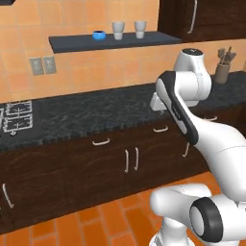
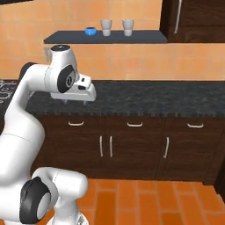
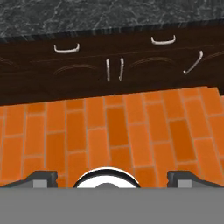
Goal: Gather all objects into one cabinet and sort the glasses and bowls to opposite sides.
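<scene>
arm folded high, hand level, fingers [image 3: 43, 177] spread wide, empty.

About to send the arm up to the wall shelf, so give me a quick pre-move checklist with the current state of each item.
1. Hand open: ok, the fingertips stand wide apart in the hand view.
2. Hand empty: ok, nothing sits between the fingertips.
3. Targets located: ok, the blue bowl and two pale grey cups stand upright on the dark wall shelf.
4. Cabinet door open: not ok, it looks closed, with its grey bar handle showing.
5. Hand aimed at the shelf: not ok, it points down at the floor and low drawers.
6. Remaining cups and brown bowl located: cannot tell.
</scene>
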You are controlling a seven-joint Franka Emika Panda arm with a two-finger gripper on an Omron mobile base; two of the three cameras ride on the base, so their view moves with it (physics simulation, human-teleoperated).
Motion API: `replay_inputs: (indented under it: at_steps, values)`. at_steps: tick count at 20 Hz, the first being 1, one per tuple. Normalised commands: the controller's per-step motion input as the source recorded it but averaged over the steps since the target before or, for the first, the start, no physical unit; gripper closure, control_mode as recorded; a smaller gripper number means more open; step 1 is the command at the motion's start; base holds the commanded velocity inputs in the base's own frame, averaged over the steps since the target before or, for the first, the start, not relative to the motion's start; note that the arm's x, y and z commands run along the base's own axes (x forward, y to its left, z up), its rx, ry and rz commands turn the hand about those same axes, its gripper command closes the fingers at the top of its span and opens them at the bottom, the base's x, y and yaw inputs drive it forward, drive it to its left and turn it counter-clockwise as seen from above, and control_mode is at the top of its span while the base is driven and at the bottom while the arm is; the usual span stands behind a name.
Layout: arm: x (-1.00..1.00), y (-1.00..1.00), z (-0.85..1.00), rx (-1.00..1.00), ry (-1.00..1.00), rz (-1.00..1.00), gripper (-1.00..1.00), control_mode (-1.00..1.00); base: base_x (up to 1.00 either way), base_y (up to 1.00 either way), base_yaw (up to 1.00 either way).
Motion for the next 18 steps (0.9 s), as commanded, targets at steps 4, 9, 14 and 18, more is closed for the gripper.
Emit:
replay_inputs:
  at_steps: [4,9,14,18]
  values:
    - [0.0,0.0,0.0,0.0,0.0,0.0,-1.0,1.0,0.52,0.33,0.25]
    - [0.0,0.0,0.0,0.0,0.0,0.0,-1.0,1.0,1.0,0.04,0.15]
    - [0.0,0.0,0.0,0.0,0.0,0.0,-1.0,1.0,1.0,-0.05,0.04]
    - [0.0,0.0,0.0,0.0,0.0,0.0,-1.0,1.0,1.0,-0.2,0.0]
